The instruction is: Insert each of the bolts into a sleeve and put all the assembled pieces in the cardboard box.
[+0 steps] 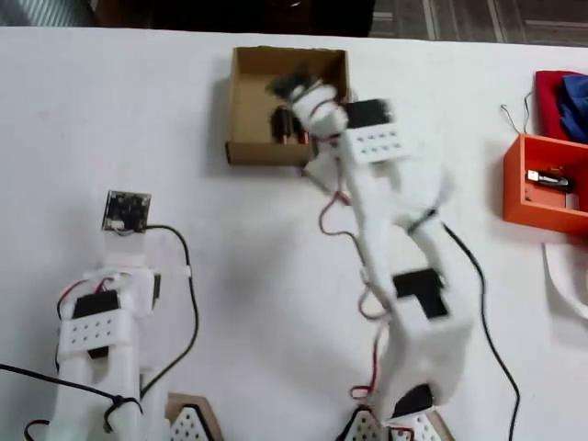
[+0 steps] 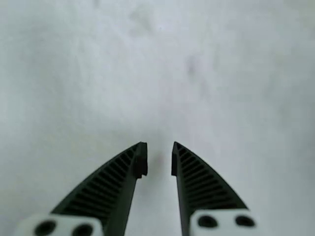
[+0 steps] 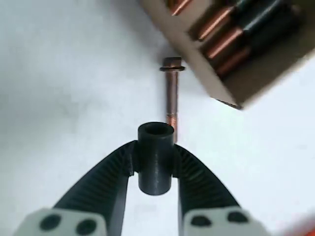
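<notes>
1. The left claw (image 2: 159,160) hung over the bare table (image 2: 157,59), jaws slightly apart, empty.
2. The right claw (image 3: 155,167), the nearer one, was clamped on a sleeve (image 3: 155,147); the bolt (image 3: 171,93) lay just ahead, threaded end nearest, head pointing away, beside the box (image 3: 202,61).

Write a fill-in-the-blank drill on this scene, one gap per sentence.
1. The right gripper is shut on an upright black ____.
2. A loose bolt lies flat on the ____.
3. The assembled pieces lie inside the cardboard ____.
4. The left gripper holds ____.

Missing words: sleeve; table; box; nothing.
</notes>
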### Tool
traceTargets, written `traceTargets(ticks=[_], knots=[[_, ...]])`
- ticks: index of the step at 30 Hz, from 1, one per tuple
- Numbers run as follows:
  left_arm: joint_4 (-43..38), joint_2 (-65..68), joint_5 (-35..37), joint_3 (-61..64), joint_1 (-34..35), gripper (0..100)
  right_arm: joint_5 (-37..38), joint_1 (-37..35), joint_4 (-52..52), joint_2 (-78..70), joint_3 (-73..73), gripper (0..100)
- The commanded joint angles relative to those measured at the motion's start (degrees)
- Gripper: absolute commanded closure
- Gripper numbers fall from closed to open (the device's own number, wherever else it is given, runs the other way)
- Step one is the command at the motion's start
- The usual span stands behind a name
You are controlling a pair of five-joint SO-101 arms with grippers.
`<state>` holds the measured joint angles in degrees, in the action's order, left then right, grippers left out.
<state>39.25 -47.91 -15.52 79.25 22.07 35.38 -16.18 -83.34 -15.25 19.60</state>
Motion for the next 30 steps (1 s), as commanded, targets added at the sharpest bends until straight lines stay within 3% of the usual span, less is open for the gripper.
traceTargets(ticks=[1,7,12,16,19,22,26,30], knots=[[6.2,-0.1,0.0,-7.0,-0.9,89,-4.3,1.5,-2.6,16.1,2.5,97.5],[25.3,0.8,0.2,-30.1,-11.4,88,-14.2,6.6,-5.5,29.5,2.5,97.5],[28.4,17.0,6.1,-47.3,-19.0,88,-22.2,15.7,-6.3,35.0,2.5,97.5],[30.9,39.2,14.4,-64.0,-23.2,88,-25.0,20.8,-6.2,37.2,2.5,97.5],[41.5,52.9,19.4,-81.5,-29.5,88,-25.0,22.9,-6.0,37.7,2.5,97.5],[51.0,63.9,29.2,-99.0,-35.7,88,-25.0,24.9,-5.8,37.4,2.5,97.5],[52.7,75.0,42.7,-119.7,-41.1,89,-25.0,27.0,-5.8,37.1,2.5,97.5],[54.4,82.4,44.5,-134.0,-44.3,88,-25.0,28.6,-5.8,37.4,2.5,97.5]])
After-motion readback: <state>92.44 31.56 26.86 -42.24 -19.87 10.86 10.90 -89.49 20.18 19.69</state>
